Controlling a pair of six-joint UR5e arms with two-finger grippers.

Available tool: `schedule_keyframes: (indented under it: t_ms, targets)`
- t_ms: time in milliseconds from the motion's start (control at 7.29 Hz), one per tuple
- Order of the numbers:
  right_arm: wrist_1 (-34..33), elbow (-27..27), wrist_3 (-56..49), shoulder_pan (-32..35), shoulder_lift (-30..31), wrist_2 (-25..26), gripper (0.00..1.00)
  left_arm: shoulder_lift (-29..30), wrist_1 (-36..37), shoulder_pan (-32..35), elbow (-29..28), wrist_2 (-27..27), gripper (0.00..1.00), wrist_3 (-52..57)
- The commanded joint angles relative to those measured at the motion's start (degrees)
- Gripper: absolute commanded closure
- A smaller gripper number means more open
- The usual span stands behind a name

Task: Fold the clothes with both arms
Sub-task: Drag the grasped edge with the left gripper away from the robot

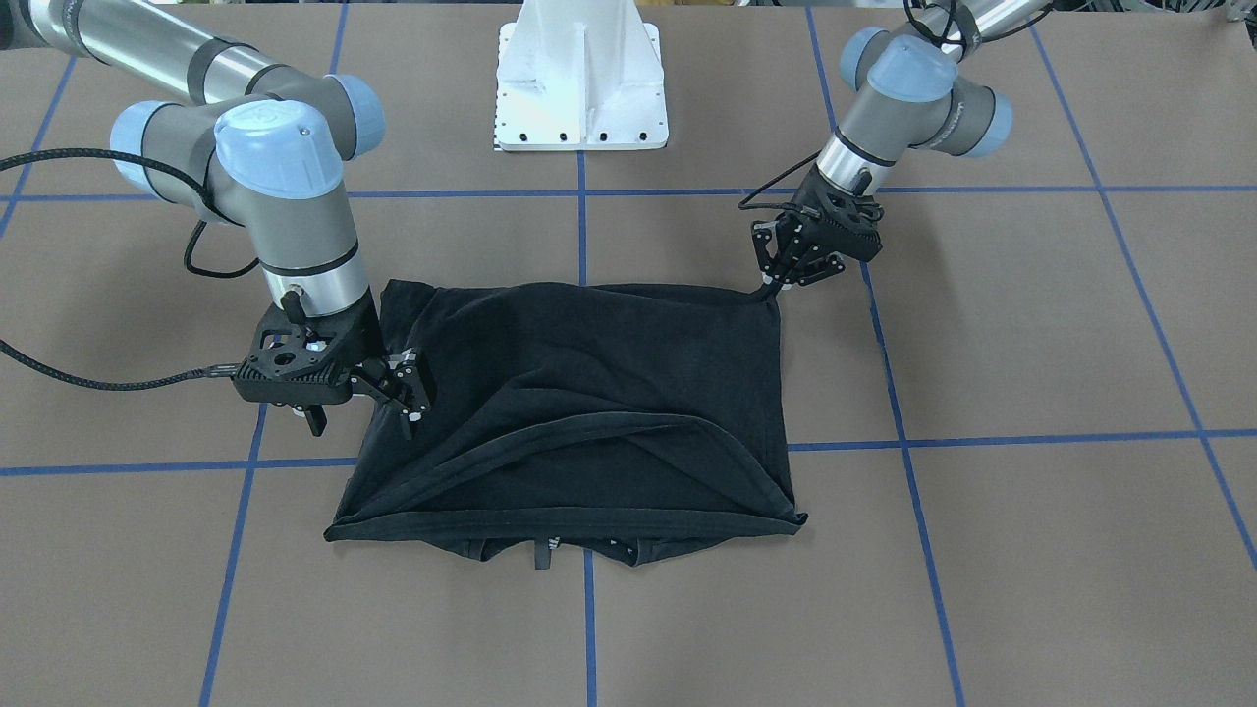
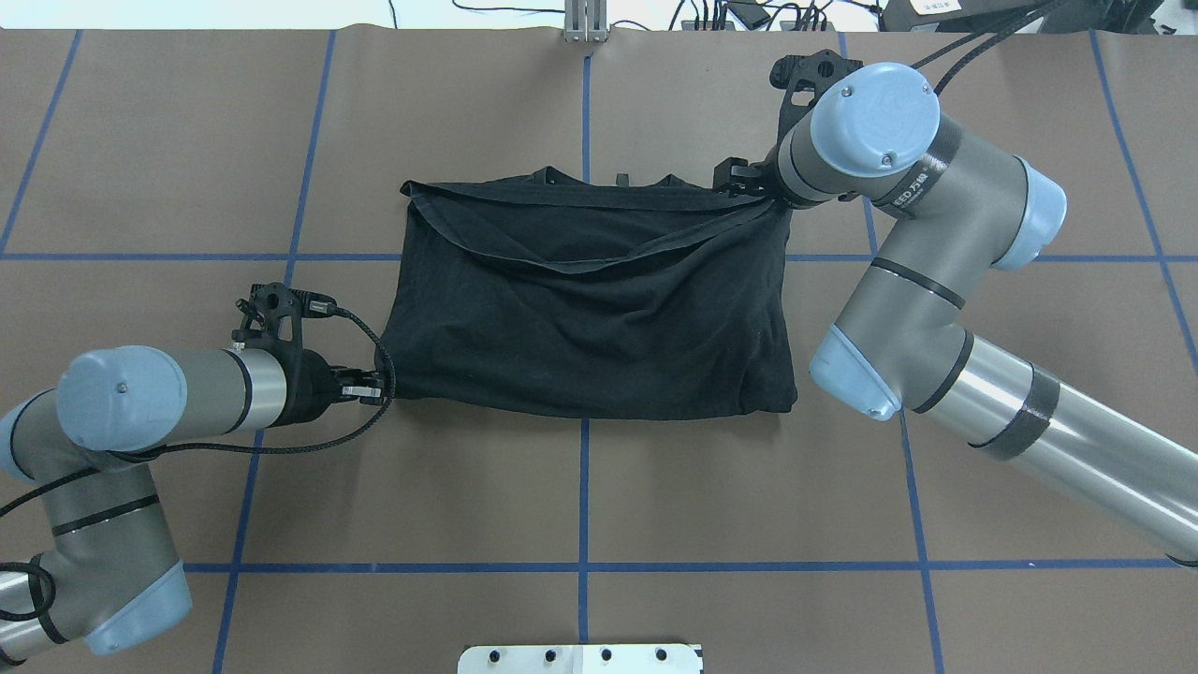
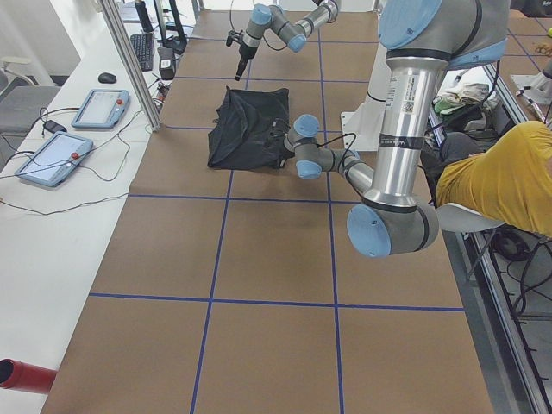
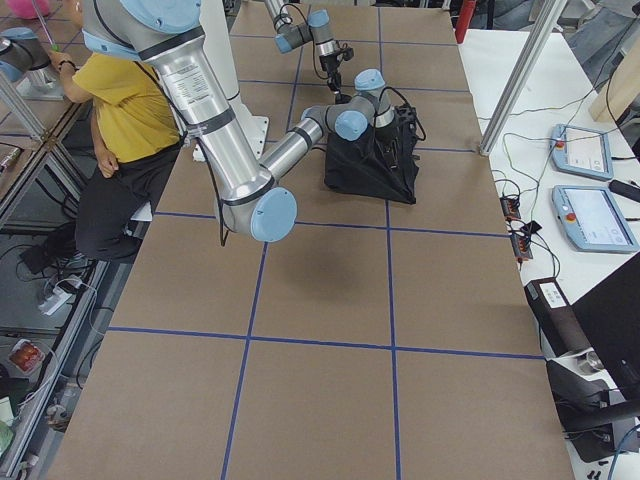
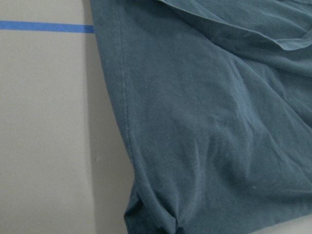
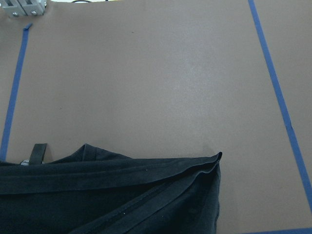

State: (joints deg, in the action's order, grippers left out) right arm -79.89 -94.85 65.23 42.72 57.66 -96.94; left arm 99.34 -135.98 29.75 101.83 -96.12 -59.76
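We see the black short-sleeved T-shirt (image 2: 590,328) folded over on the brown, blue-taped worktop (image 2: 749,487), the black left gripper (image 1: 769,287) clamped on one corner, the black right gripper (image 1: 410,407) open above the diagonally opposite one.

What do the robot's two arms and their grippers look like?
Both the left arm and the right arm are silver-grey tubes with darker grey joints, rounded light-blue caps and black bands. One dark band on the right arm bears small lettering. The left gripper and the right gripper are black and two-fingered, with open linkages. Black cables run to the wrists.
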Motion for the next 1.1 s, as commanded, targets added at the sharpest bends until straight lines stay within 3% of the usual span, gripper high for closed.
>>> schedule_keyframes:
  t_ms: [0, 274, 549, 686, 960]
  targets:
    - [0.0, 0.0, 0.1, -0.2, 0.0, 0.1, 0.0, 0.5, -0.5, 11.3, -6.3, -0.6, 1.0, 14.6]
    - [0.0, 0.1, 0.1, -0.8, -0.1, 0.1, 0.0, 9.6, -0.6, 22.0, -20.5, -3.8, 1.0, 25.5]
    - [0.0, 0.2, 0.0, -1.1, -0.1, 0.2, 0.0, 28.9, -8.3, 26.7, -48.2, -4.1, 1.0, 29.9]
    - [0.0, 0.1, 0.1, -1.3, -0.1, 0.3, 0.0, 34.6, -8.8, 27.3, -54.8, -4.0, 1.0, 30.3]
    - [0.0, 0.1, 0.2, -1.6, -0.1, 0.5, 0.0, 36.2, -9.0, 27.3, -57.3, -4.1, 1.0, 30.5]
